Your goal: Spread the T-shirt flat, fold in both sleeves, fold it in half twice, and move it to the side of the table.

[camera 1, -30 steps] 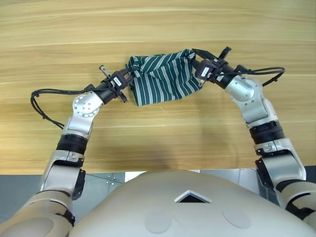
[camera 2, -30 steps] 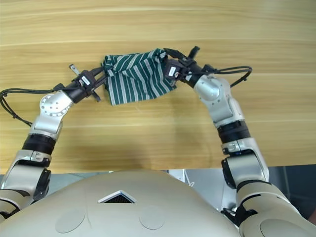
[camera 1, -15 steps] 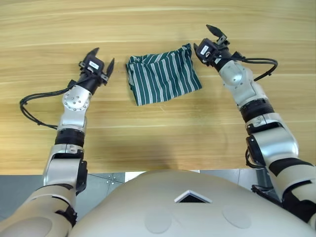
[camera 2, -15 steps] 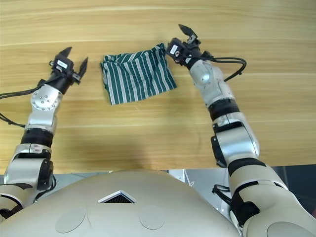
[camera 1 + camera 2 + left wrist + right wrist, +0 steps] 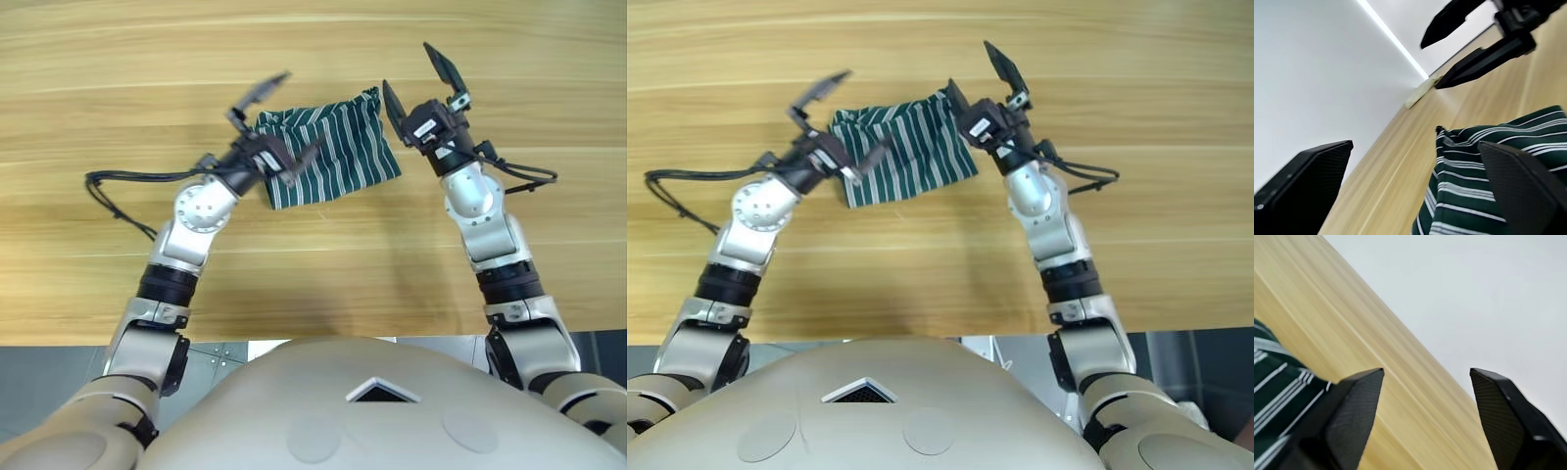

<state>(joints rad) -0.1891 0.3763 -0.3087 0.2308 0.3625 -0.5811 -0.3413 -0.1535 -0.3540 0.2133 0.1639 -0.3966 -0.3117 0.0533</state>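
- Folded green-striped T-shirt (image 5: pixel 328 152), flat on wooden table (image 5: pixel 294 39), toward 12 o'clock.
- Left gripper (image 5: pixel 305 110): jaws wide apart, empty, above shirt's 9 o'clock edge.
- Right gripper (image 5: pixel 406 67): jaws wide apart, empty, just off its 2 o'clock corner.

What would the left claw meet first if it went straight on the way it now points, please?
Most likely the right claw's fingers; the left claw points about level and would pass above the folded T-shirt.

A small pale flat object (image 5: pixel 1419 92) lies at the far edge of the tabletop (image 5: pixel 1396 156), under a white wall (image 5: pixel 1312 63) crossed by a bright light strip (image 5: pixel 1391 36). Grey floor tiles (image 5: pixel 211 351) border the tabletop's near edge.
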